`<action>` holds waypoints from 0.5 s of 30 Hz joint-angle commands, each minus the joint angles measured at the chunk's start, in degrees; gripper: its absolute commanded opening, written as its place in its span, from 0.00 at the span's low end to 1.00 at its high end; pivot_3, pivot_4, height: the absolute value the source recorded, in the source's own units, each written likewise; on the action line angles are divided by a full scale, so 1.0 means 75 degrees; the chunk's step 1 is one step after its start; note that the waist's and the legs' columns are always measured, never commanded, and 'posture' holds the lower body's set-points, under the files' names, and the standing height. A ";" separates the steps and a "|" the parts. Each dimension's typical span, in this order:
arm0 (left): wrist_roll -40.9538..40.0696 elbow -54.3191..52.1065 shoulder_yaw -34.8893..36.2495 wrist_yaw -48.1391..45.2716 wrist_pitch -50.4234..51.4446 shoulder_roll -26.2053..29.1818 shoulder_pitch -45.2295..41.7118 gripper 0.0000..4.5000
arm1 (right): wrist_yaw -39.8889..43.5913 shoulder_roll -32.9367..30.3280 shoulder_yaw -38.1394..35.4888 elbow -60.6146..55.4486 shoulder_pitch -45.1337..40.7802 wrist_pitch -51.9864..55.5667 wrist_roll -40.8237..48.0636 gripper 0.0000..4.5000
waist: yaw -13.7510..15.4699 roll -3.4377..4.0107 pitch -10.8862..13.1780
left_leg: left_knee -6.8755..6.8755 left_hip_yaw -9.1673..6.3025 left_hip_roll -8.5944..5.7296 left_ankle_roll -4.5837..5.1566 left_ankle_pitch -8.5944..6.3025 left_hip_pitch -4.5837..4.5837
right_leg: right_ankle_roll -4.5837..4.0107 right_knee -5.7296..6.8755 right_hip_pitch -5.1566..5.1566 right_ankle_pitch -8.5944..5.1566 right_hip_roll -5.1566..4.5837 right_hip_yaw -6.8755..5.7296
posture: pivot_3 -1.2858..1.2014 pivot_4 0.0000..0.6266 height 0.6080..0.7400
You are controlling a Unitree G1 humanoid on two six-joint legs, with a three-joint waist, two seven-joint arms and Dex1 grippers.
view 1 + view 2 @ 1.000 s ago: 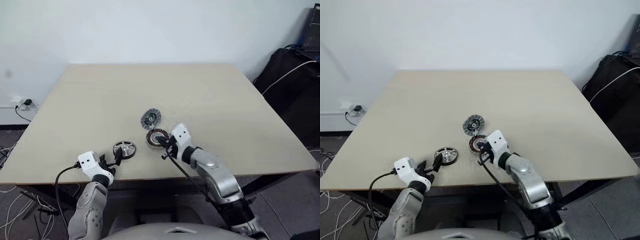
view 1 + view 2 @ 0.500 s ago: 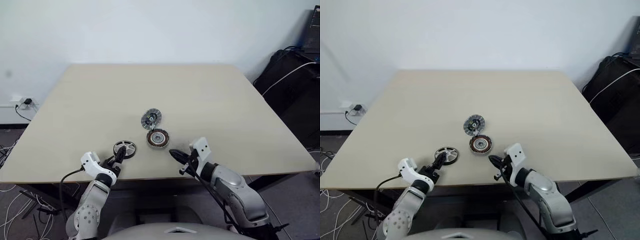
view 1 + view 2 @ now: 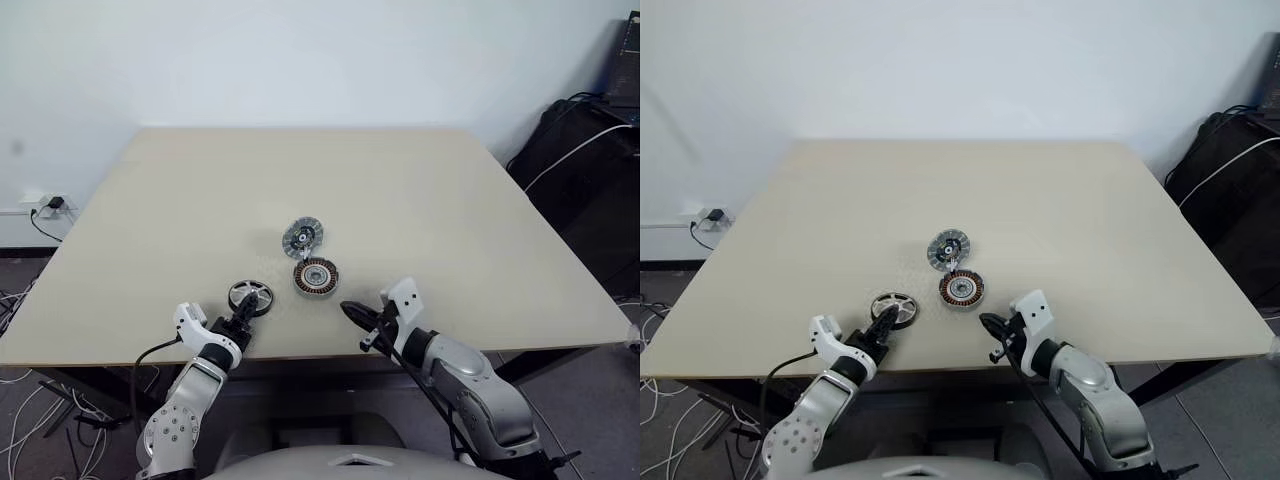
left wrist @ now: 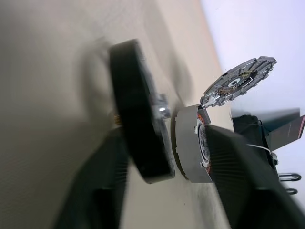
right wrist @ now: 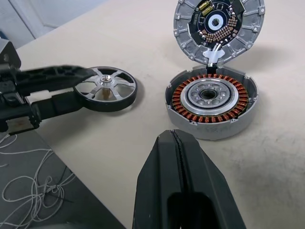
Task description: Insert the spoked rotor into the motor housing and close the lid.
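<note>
Left jaws (image 5: 57, 88) straddle the spoked rotor (image 5: 106, 88), grip unclear; right jaws (image 5: 178, 167) pressed together.

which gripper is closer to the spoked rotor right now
Left. The left gripper has one finger on each side of the spoked rotor at the table's near edge. The right gripper is shut, off to the rotor's right, just short of the motor housing.
</note>
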 commanded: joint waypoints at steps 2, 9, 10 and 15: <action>-0.0247 -0.0251 -0.0002 0.0144 -0.0132 -0.0537 0.0082 0.21 | -0.0004 -0.0031 0.0023 -0.0089 -0.0184 -0.0113 0.0012 0.00 | 0.0003 -0.0001 0.0001 | 0.0000 0.0000 0.0000 0.0000 0.0000 0.0000 | 0.0000 0.0000 -0.0001 0.0000 0.0000 0.0000 | 0.52 0.00 1.00; -0.0056 -0.0433 -0.0108 0.0016 -0.0484 -0.0382 0.0123 0.09 | 0.0013 -0.0094 0.0035 -0.0063 -0.0207 -0.0100 0.0026 0.00 | 0.0010 -0.0004 -0.0001 | 0.0000 0.0000 0.0000 -0.0001 0.0000 0.0003 | 0.0000 0.0000 0.0002 0.0000 0.0000 0.0000 | 0.52 0.00 1.00; 0.0005 -0.0491 -0.0163 -0.0146 -0.0588 -0.0362 0.0115 0.09 | 0.0025 -0.0111 0.0033 -0.0077 -0.0188 -0.0096 0.0035 0.00 | 0.0010 -0.0005 -0.0001 | 0.0000 0.0000 -0.0001 -0.0001 0.0000 0.0002 | 0.0000 0.0000 0.0002 0.0000 0.0000 0.0000 | 0.52 0.00 1.00; 0.0018 -0.0507 -0.0708 -0.1085 -0.0560 -0.0233 -0.0063 0.09 | 0.0130 -0.0227 -0.0038 -0.0126 -0.0018 -0.0024 0.0166 0.00 | 0.0041 -0.0005 0.0000 | 0.0001 0.0001 -0.0007 -0.0001 0.0000 -0.0003 | -0.0001 -0.0004 0.0001 0.0000 0.0000 -0.0001 | 0.52 0.00 1.00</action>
